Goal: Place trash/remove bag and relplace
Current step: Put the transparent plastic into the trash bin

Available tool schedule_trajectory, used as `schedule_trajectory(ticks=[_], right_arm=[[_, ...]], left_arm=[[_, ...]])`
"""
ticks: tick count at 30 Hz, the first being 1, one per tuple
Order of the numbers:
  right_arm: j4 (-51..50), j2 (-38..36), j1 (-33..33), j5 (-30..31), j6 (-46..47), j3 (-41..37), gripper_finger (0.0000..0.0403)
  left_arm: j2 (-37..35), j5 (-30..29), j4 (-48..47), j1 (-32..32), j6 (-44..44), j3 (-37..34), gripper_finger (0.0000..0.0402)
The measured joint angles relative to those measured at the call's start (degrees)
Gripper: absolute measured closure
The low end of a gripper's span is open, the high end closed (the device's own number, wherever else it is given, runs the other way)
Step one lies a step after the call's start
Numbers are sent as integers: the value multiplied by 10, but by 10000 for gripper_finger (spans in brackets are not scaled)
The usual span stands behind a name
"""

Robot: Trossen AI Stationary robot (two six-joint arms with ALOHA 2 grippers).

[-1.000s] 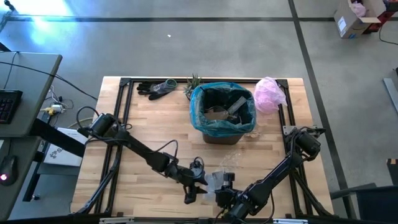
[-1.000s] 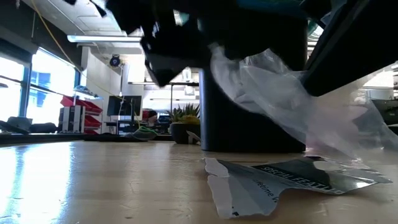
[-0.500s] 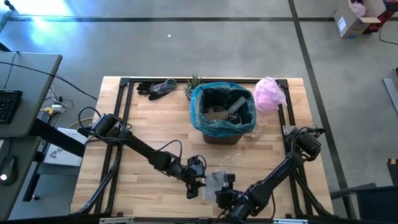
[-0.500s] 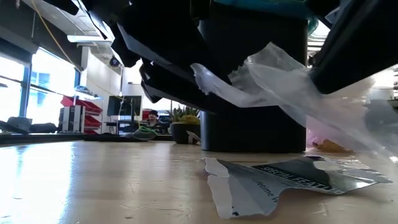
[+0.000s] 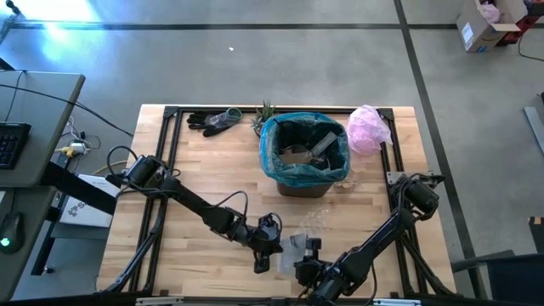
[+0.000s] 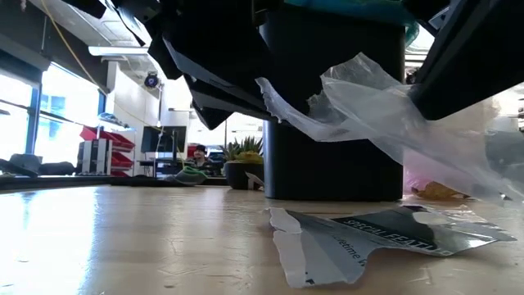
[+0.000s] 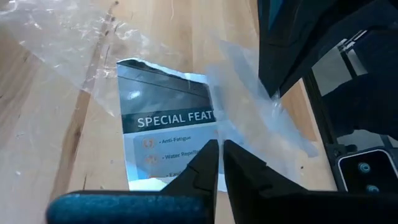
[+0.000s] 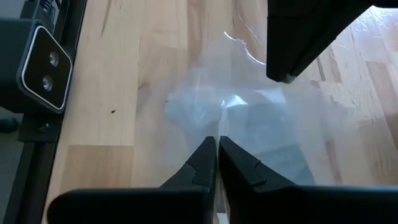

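A clear plastic wrapper (image 6: 385, 115) is held stretched above the near edge of the desk (image 5: 195, 170), between the two pincers. The left pincer (image 5: 274, 247) is clamped on one end of it, and the right pincer (image 5: 308, 255) is clamped on the other, as shown in both wrist views by fingers pressed together on the film. In the low view the wrapper's long axis is seen slanting, its higher end toward the left pincer. Beneath it a long silvery wrapper (image 6: 368, 238) lies flat on the desk. The bag (image 5: 274, 153) is fitted in the bin (image 5: 304, 187) at the far middle of the desk, with trash inside.
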Motion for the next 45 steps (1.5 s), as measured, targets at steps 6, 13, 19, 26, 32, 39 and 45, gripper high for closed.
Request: schedule_trajectory(ticks=[6, 13, 19, 26, 32, 39, 45], right_arm=[[3, 0, 0, 0, 0, 0, 402], [5, 0, 0, 0, 0, 0, 398], [3, 0, 0, 1, 0, 0, 356], [-12, 0, 0, 0, -1, 0, 385], [-19, 0, 0, 8, 0, 0, 401], [-21, 0, 4, 32, 4, 0, 403], [-57, 0, 13, 60, 5, 29, 403]], left_arm=[[0, 1, 3, 0, 6, 0, 399], [0, 1, 3, 0, 6, 0, 401], [0, 0, 3, 0, 9, 0, 401], [0, 0, 3, 0, 10, 0, 401], [0, 0, 2, 0, 10, 0, 401], [0, -10, -43, 0, 15, 0, 402], [0, -36, -51, 0, 15, 0, 397]])
